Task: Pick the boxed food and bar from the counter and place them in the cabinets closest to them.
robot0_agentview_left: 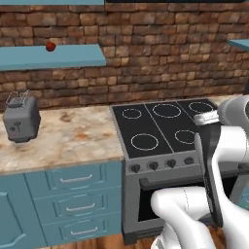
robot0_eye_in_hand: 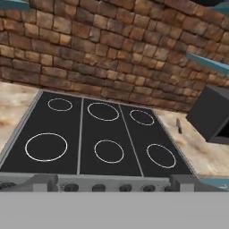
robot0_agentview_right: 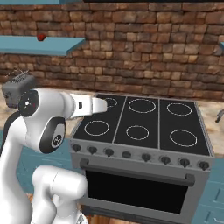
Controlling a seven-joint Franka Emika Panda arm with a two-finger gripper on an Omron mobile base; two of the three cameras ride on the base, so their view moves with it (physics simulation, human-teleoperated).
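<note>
The red carton and the blue bar are out of view. My gripper [robot0_eye_in_hand: 114, 182] hangs in front of the stove and faces the brick wall. Its fingertips [robot0_eye_in_hand: 42, 181] stand far apart with nothing between them, so it is open. The tan marbled counter [robot0_agentview_left: 68, 138] runs left of the stove, and another stretch [robot0_eye_in_hand: 199, 150] lies to the right. A long teal shelf slab [robot0_agentview_left: 73, 56] hangs on the wall above the left counter. A second shelf slab [robot0_eye_in_hand: 208, 63] hangs at the upper right.
A black stove [robot0_agentview_left: 165, 124] with several burner rings stands in the middle. A grey toaster [robot0_agentview_left: 21, 119] sits on the left counter. A small red round thing [robot0_agentview_left: 50, 46] rests on the left shelf. On the right counter stand a dark box [robot0_eye_in_hand: 214, 112] and a small dark item [robot0_eye_in_hand: 179, 126].
</note>
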